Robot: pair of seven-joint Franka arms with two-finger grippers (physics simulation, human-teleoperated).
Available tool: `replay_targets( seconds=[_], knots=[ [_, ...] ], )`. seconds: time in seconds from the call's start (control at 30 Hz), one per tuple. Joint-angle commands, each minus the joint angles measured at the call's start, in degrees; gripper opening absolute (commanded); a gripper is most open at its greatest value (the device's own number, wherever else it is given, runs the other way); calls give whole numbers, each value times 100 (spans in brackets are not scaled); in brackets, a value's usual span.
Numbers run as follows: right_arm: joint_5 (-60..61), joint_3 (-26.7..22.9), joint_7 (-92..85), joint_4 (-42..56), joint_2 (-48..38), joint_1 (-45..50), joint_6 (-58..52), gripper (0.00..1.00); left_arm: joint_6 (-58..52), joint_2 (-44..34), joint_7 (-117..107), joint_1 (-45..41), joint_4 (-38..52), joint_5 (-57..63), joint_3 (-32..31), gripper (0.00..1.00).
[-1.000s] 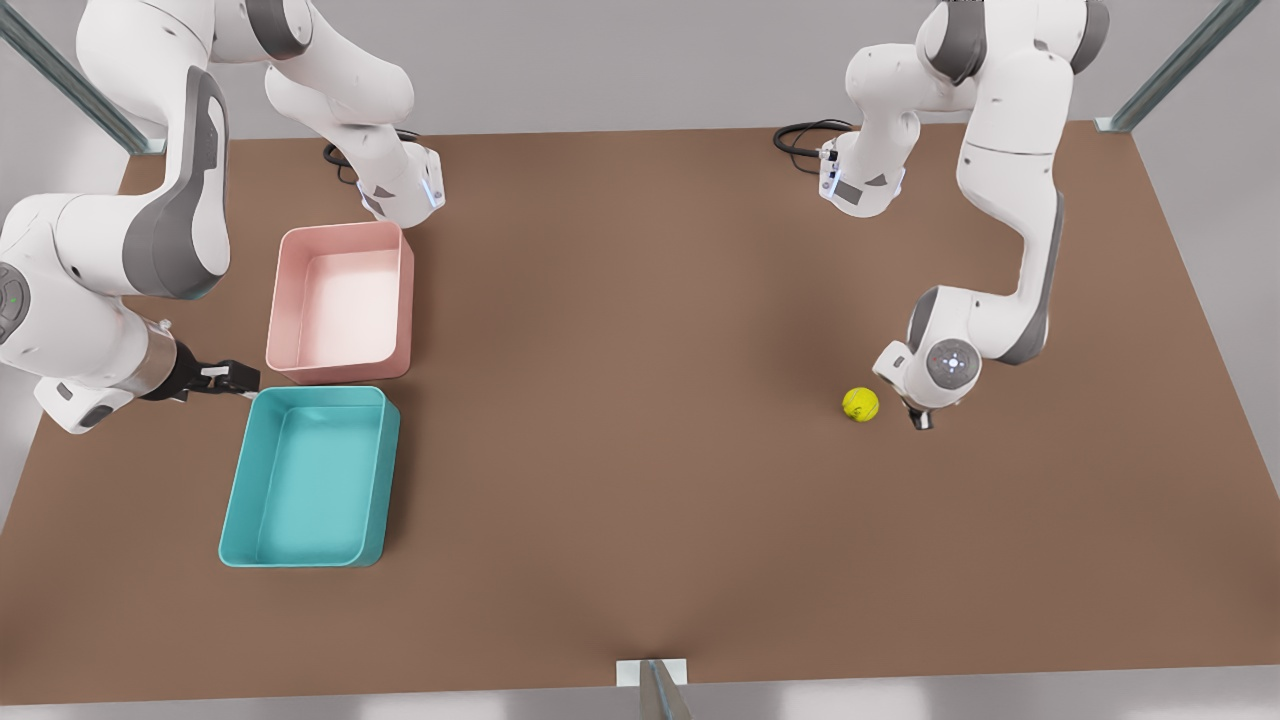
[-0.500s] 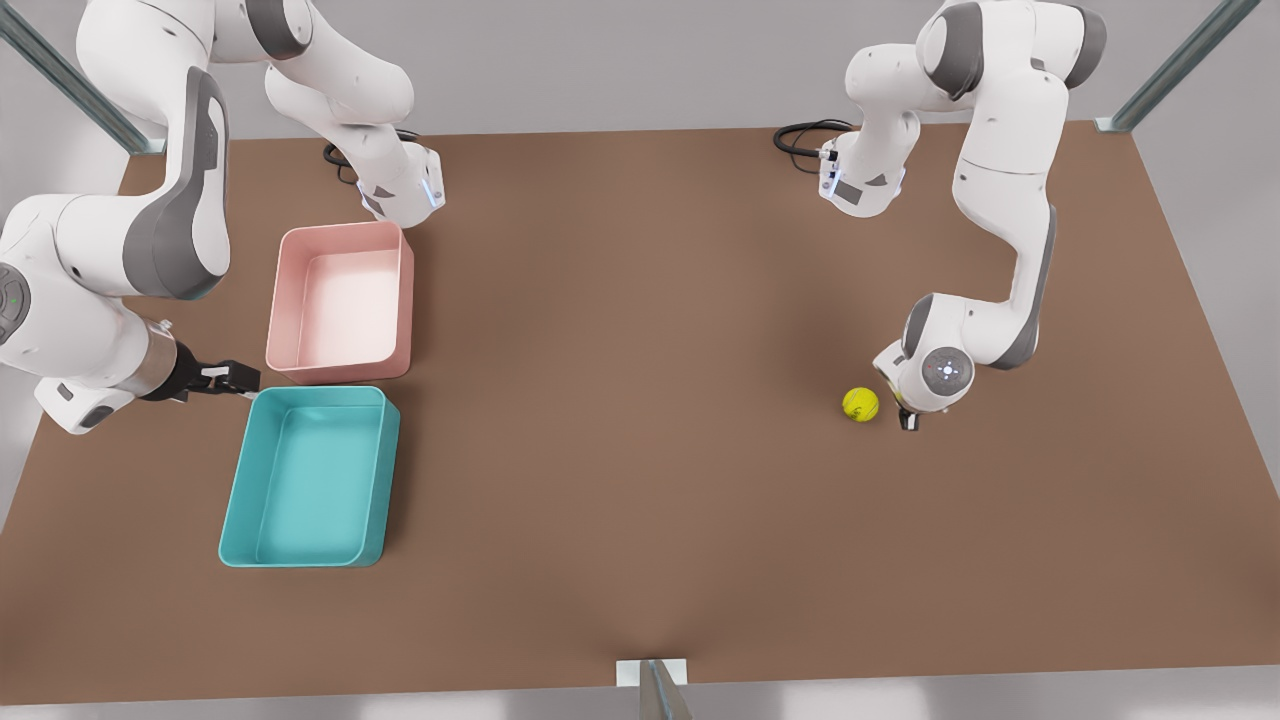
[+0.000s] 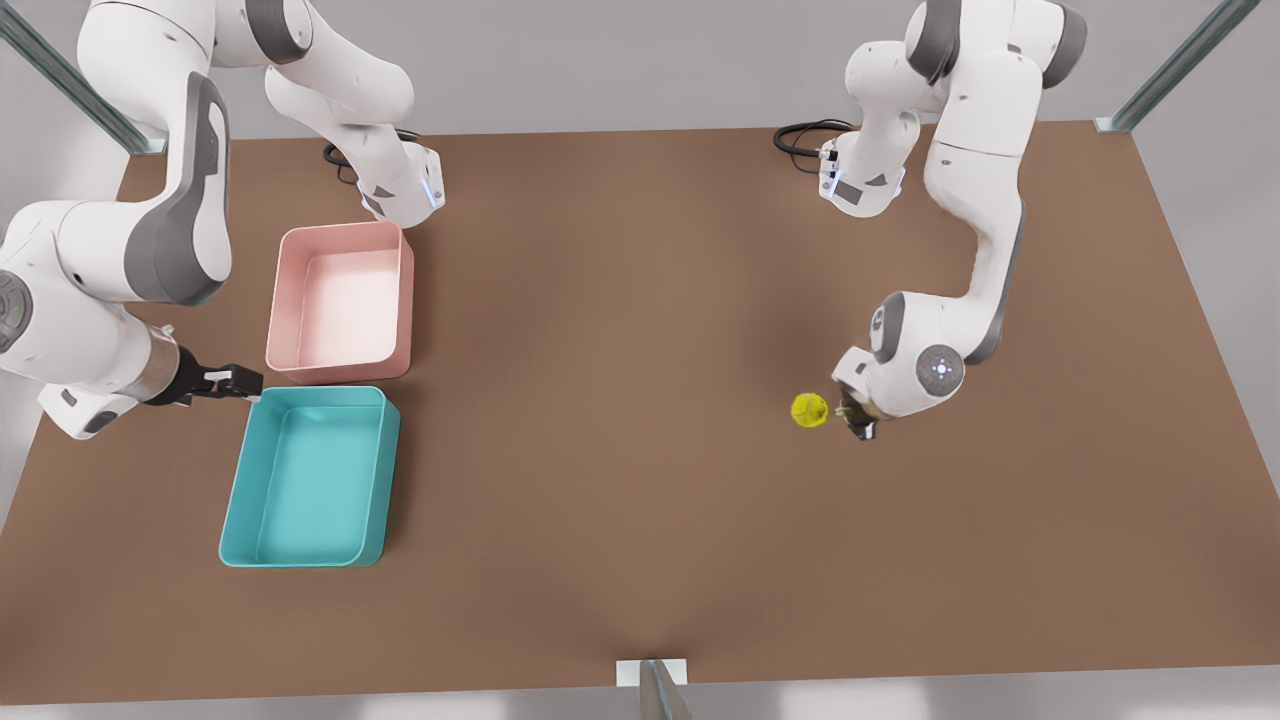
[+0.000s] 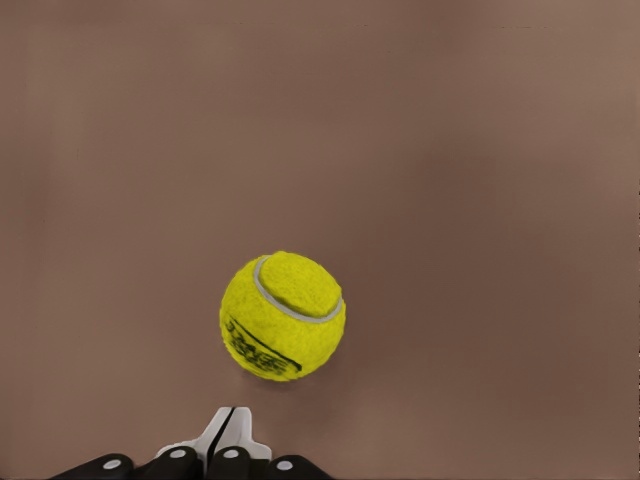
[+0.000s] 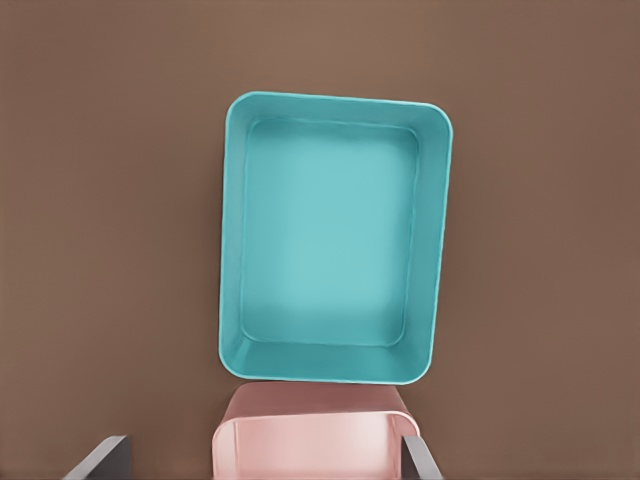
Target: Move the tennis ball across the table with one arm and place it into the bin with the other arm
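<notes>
The left gripper (image 3: 858,428), fingers (image 4: 232,432) pressed together, sits just beside the ball (image 3: 809,410) on the table (image 3: 620,400); the right gripper (image 3: 240,384), state unclear, waits at the bin's (image 3: 245,480) corner.

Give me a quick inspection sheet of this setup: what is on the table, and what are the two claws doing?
Surface: flat brown tabletop, bare in the middle.
Job's things: small yellow-green fuzzy tennis ball on the tabletop toward the front view's right; teal rectangular plastic bin toward its left, nothing in it.
Clutter: pink rectangular plastic tray right behind the bin, also holding nothing.
Grippers: left gripper just to the right of the ball, fingers pressed together; right gripper waits by the bin's corner.
Cables: black cable loops at both arm bases.
Surroundings: grey wall, metal frame struts.
</notes>
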Motion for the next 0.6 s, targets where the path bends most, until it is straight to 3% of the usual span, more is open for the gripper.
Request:
replay_targets(
  seconds=[0.0, 0.03, 0.1, 0.2, 0.27, 0.3, 0.37, 0.4, 0.43, 0.5, 0.57],
  knots=[
    [12, 4, -8, -5, 8, 3, -10, 100, -362, -66, -1903, 28, 170, -2267, -33, 21],
    [4, 4, -8, -5, 8, 3, -10, 100, -405, -57, -1894, 142, 170, -3275, -33, 21],
    [12, 4, -8, -5, 8, 3, -10, 100, -599, -118, -1885, 265, 143, -3157, 2, 21],
    [12, 4, -16, -5, 8, 3, -10, 100, -1292, -830, -3545, 265, 161, -943, 257, 21],
    [21, 4, -16, 4, 8, 3, -10, 100, -2962, -1050, -3871, 415, 1258, 1140, 336, 21],
    [30, 4, -16, 4, 8, -6, -10, 100, -3648, -1050, -3863, 459, 1847, 1641, 336, 21],
    [30, 4, -16, 4, 8, -6, -10, 100, -4624, -1077, -3459, 494, 2806, 2380, 310, 33],
    [30, 4, -16, 4, 8, -6, -10, 100, -4791, -1077, -3282, 678, 3026, 2486, 319, 100],
    [30, 4, -16, 4, 8, -6, -10, 100, -4809, -1086, -3510, 845, 3149, 2469, 301, 100],
    [30, 4, -16, 4, 8, -6, -10, 100, -4976, -1253, -6040, 837, 3325, 2029, 196, 100],
    [30, 4, -16, 4, 8, -6, -10, 100, -5064, -1402, -6543, 793, 3395, 1985, 134, 100]
  ],
)
